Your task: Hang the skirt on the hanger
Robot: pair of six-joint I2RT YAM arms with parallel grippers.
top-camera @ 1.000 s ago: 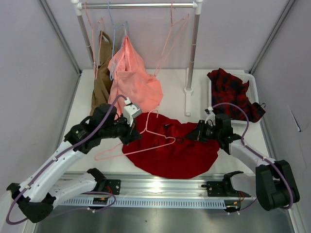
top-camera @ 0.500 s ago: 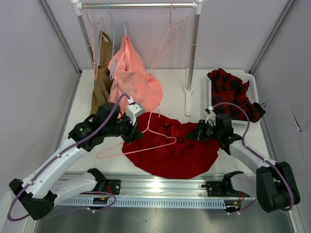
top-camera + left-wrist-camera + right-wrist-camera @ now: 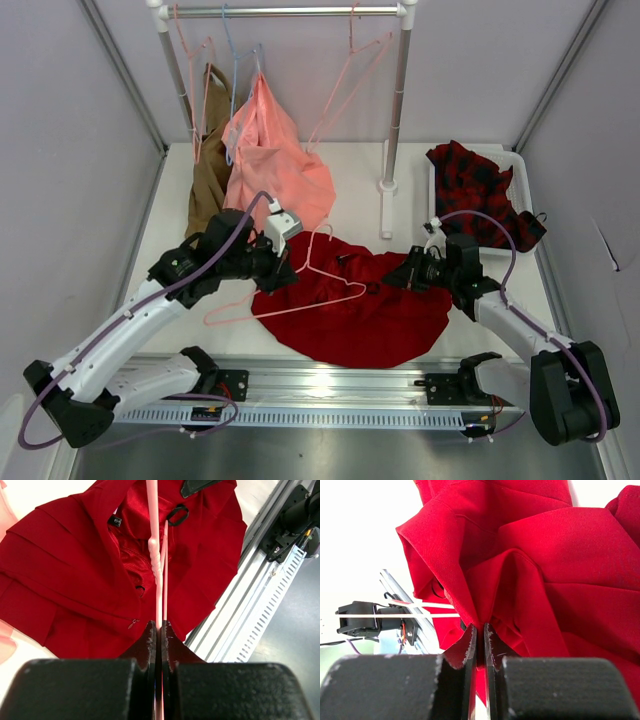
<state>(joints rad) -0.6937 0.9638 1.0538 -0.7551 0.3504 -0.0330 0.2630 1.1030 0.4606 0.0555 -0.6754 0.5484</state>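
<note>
We find the hanger (image 3: 262,312), a thin pale-pink wire triangle, with its long axis running left to right and its small hook pointing away from the arm bases. Its right half overlies the skirt (image 3: 360,310); its left corner juts over the bare white tabletop (image 3: 350,200). The skirt is plain deep-red cloth, roughly round, creased and folded, spread between the two arms. The left jaws are clamped on the hanger wire at the skirt's left edge. The right jaws are pinched on a raised fold just right of the skirt's middle.
</note>
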